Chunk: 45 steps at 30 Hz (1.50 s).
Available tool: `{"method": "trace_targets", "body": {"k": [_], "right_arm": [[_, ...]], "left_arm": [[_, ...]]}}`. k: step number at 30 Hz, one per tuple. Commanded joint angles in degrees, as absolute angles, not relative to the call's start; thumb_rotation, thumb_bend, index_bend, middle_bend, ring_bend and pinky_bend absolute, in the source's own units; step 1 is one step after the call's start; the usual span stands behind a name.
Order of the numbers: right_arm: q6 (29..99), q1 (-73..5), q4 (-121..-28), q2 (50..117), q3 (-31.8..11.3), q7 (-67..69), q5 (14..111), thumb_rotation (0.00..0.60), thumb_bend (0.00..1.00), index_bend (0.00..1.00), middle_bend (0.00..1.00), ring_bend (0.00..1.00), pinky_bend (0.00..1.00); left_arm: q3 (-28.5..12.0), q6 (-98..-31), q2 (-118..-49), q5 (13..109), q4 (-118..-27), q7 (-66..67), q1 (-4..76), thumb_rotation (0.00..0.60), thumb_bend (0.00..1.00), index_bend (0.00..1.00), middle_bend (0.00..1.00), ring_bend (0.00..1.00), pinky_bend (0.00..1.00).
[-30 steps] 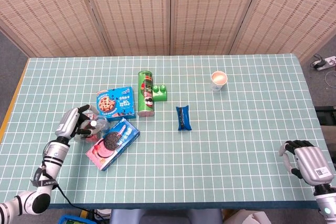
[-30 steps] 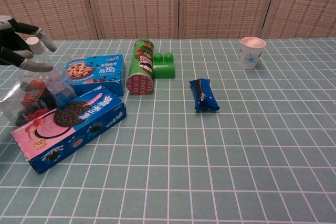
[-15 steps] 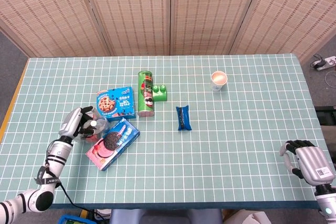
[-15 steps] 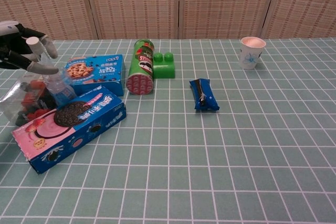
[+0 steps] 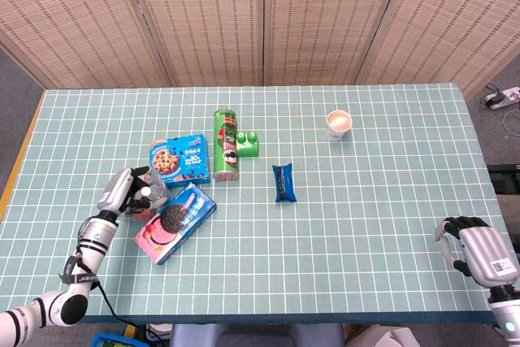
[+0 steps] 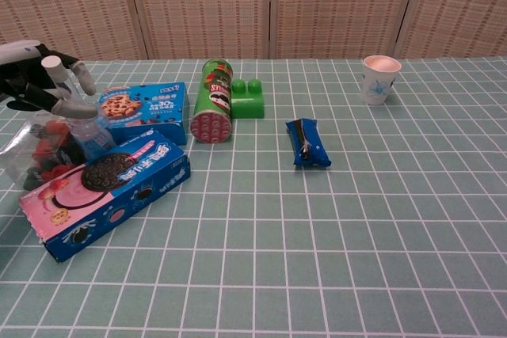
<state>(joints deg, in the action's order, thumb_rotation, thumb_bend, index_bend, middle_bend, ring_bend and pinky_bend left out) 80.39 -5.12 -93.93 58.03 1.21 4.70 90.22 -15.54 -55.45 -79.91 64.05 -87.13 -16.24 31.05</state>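
Note:
My left hand [image 5: 122, 192] [image 6: 38, 83] reaches around the top of a small clear bottle [image 6: 85, 127] with a white cap [image 5: 145, 193] and blue label. Fingers sit behind the neck, the thumb in front, still spread; no firm grip shows. The bottle leans on a clear bag of red and dark sweets [image 6: 41, 150], beside a pink and blue Oreo box [image 5: 175, 220] [image 6: 104, 191]. My right hand [image 5: 479, 245] hovers above the table's near right corner, fingers curled in on nothing. It does not show in the chest view.
A blue cookie box [image 5: 180, 158] lies behind the bottle. A green chips can [image 5: 227, 144] lies on its side next to a green block [image 5: 248, 144]. A blue snack packet [image 5: 283, 182] sits mid-table, a paper cup [image 5: 339, 124] far right.
My left hand has shifted to the right, closer around the bottle's top. The bottle has barely moved. The right hand stays still.

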Motion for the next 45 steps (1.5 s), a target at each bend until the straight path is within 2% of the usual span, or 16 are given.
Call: {"method": "trace_targets", "body": {"k": [1, 5, 8, 27, 45], "right_arm": [[80.32, -5.15, -93.89, 58.02, 1.21, 4.77, 90.19, 0.600, 0.37, 0.52, 0.46, 0.37, 0.36], [80.29, -5.16, -93.86, 57.99, 1.21, 4.89, 90.20, 0.600, 0.37, 0.52, 0.46, 0.37, 0.36], [80.32, -5.15, -93.88, 57.96, 1.20, 4.94, 90.19, 0.600, 0.37, 0.52, 0.46, 0.37, 0.36], [81.04, -4.87, -93.73, 57.51, 1.15, 6.22, 90.45, 0.600, 0.37, 0.52, 0.46, 0.37, 0.36], [81.32, -4.81, -93.66, 57.39, 1.32, 6.78, 91.10, 0.600, 0.37, 0.52, 0.46, 0.37, 0.36]], "left_arm": [[-15.56, -55.65, -80.05, 63.96, -87.07, -16.18, 31.04, 0.600, 0.21, 0.68, 1.00, 1.00, 1.00], [-15.55, -55.74, -80.02, 64.08, -87.12, -16.44, 31.02, 0.600, 0.33, 0.69, 1.00, 1.00, 1.00], [-15.39, -55.57, -79.89, 64.23, -87.24, -16.49, 31.05, 0.600, 0.38, 0.70, 1.00, 1.00, 1.00], [-15.34, -56.91, -79.62, 65.16, -89.14, -15.62, 31.11, 0.600, 0.40, 0.75, 1.00, 1.00, 1.00], [-17.55, -64.10, -72.37, 65.32, -101.35, -8.78, 29.31, 0.600, 0.41, 0.75, 1.00, 1.00, 1.00]]}}
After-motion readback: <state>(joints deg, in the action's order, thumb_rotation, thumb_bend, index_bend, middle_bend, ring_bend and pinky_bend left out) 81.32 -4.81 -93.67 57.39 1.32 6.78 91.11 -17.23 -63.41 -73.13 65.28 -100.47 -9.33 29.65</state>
